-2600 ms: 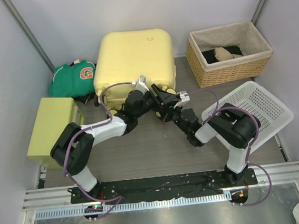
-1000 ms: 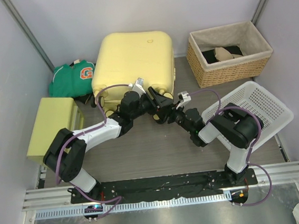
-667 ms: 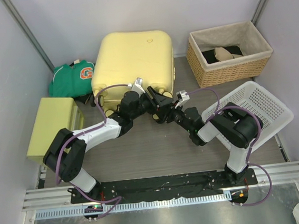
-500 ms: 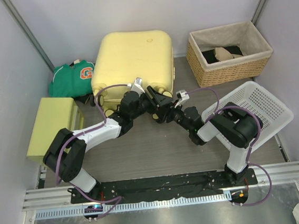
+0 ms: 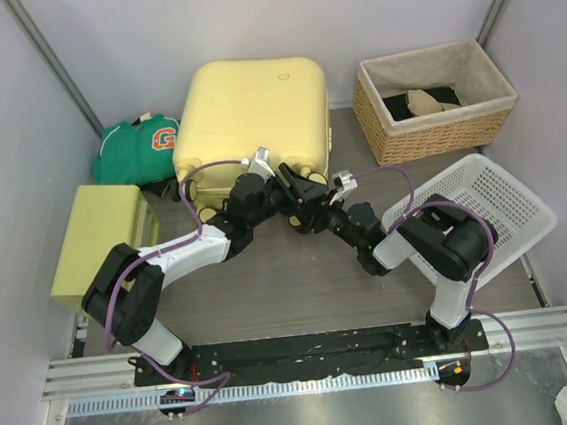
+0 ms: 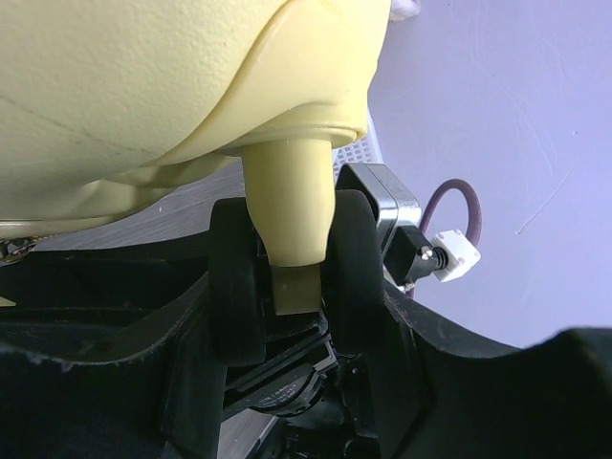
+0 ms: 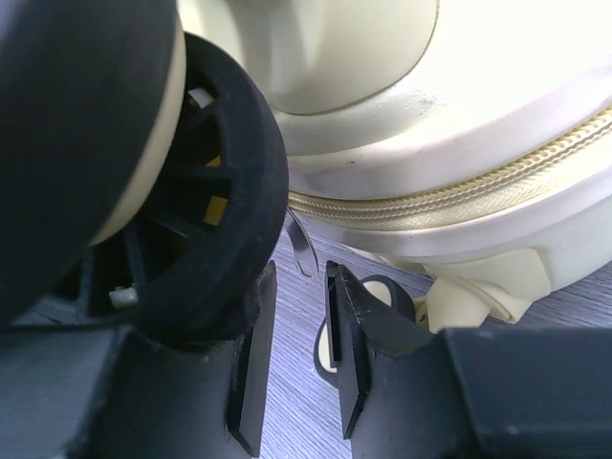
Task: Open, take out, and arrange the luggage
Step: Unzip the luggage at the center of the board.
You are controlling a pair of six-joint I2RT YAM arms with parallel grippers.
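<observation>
wood-grain table [image 5: 291,292] — bearing luggage [image 5: 248,105], wicker basket [image 5: 427,136], white crate [image 5: 503,191], yellow-green box [image 5: 95,241], shirt [image 5: 137,151].

Likely a robot lab cell, plain grey partition walls [image 5: 1,199], aluminium mounting rail [image 5: 546,328]

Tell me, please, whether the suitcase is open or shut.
Shut: the suitcase shows no gap or lining, and its zipper runs closed along the seam.

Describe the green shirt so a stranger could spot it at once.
Start at the big pale yellow suitcase at the back. Just left of it lies a crumpled green shirt. Its orange letter G marks it off from the plain yellow-green box in front of it.
</observation>
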